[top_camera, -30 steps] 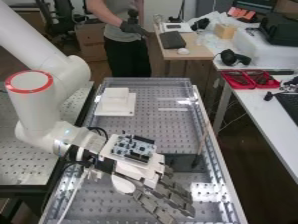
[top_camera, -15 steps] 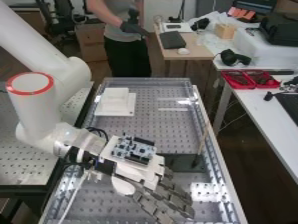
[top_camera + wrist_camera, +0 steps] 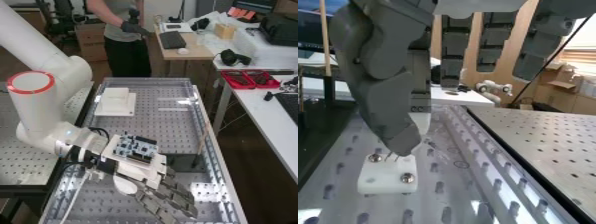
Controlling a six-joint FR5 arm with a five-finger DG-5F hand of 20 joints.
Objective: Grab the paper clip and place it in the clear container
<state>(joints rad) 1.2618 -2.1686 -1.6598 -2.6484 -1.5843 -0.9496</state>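
Note:
In the high view the hand (image 3: 161,194) hangs low over the bench's near end, its fingers extended towards the lower right. Straight fingers also show in the wrist view, where the hand (image 3: 383,82) has its thumb tip just above a small white block (image 3: 372,182) with screws. Thin dark lines, perhaps the paper clip (image 3: 387,157), lie at the block's edge by the thumb tip; whether they touch it I cannot tell. A dark-looking see-through box (image 3: 187,162), possibly the clear container, stands beyond the fingers in the high view.
A white stepped block (image 3: 116,102) sits at the far left of the perforated bench (image 3: 166,130). A thin wooden stick (image 3: 202,142) leans near the right rail. Red trays (image 3: 249,79) rest on the side table at the right.
The hand and wrist have shifted very slightly towards the right of the high view. Its fingers keep the same extended shape.

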